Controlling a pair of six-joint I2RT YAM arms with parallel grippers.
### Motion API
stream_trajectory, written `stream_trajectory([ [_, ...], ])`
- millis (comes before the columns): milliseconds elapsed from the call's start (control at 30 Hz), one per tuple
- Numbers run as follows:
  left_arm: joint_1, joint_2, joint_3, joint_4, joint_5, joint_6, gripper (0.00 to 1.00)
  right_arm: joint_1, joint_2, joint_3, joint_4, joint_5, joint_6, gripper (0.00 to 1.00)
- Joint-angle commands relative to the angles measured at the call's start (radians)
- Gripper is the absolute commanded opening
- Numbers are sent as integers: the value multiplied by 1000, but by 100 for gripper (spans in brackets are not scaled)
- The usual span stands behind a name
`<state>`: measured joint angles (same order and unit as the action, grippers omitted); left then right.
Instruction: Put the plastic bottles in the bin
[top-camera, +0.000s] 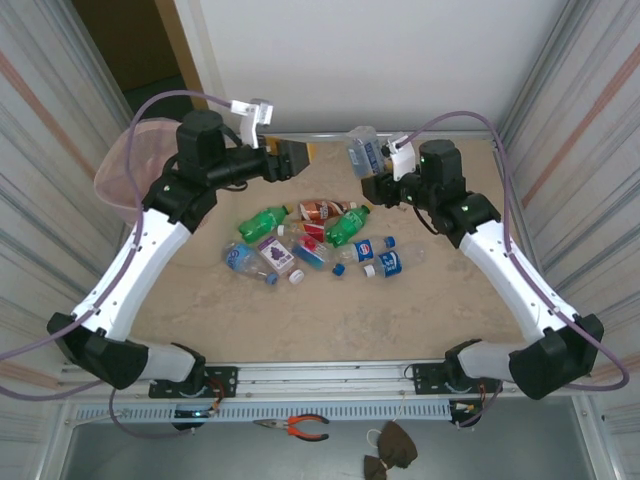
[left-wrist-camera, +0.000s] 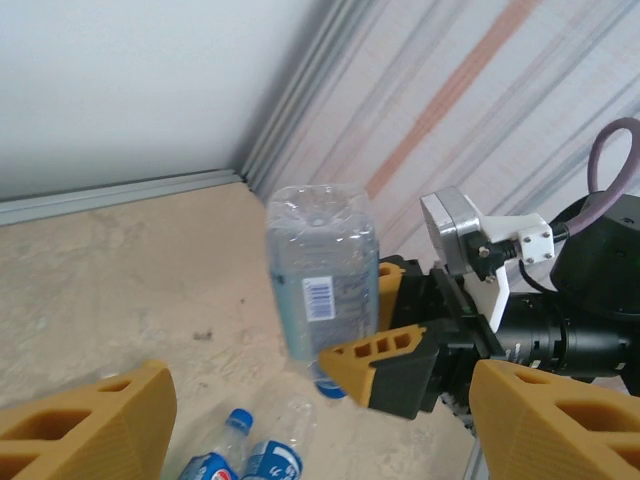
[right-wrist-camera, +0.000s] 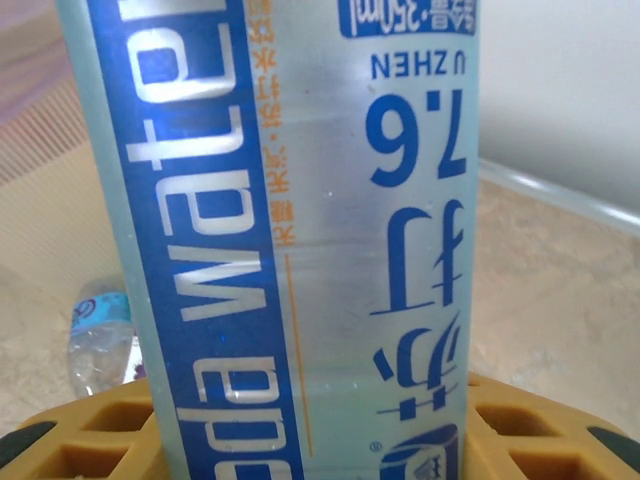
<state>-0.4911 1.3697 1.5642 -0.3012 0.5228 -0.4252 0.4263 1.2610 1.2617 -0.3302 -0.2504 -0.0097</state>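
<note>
Clear plastic soda-water bottle (left-wrist-camera: 322, 280), likely light, thin-walled and slick, hangs cap-down above the counter (top-camera: 300, 320), clenched near its neck end by the right arm's jaws; mid-label looks the surer hold. The left arm's jaws stand released and empty, the bin (top-camera: 125, 165) beyond them.

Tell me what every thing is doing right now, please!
soda water bottle: upside down, in the air, gripped by the right pincer.
right pincer: shut on the soda water bottle.
left pincer: open, empty, in the air.
other bottles: lying loose on the table.
bin: open, pink.
</note>
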Motion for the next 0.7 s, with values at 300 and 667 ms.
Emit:
stream_trajectory([
  [300, -237, 80, 88, 76, -354, 14, 83, 89, -71, 25, 109, 83, -29, 46],
  [667, -276, 147, 92, 123, -427, -27, 83, 101, -96, 27, 130, 62, 11, 47],
])
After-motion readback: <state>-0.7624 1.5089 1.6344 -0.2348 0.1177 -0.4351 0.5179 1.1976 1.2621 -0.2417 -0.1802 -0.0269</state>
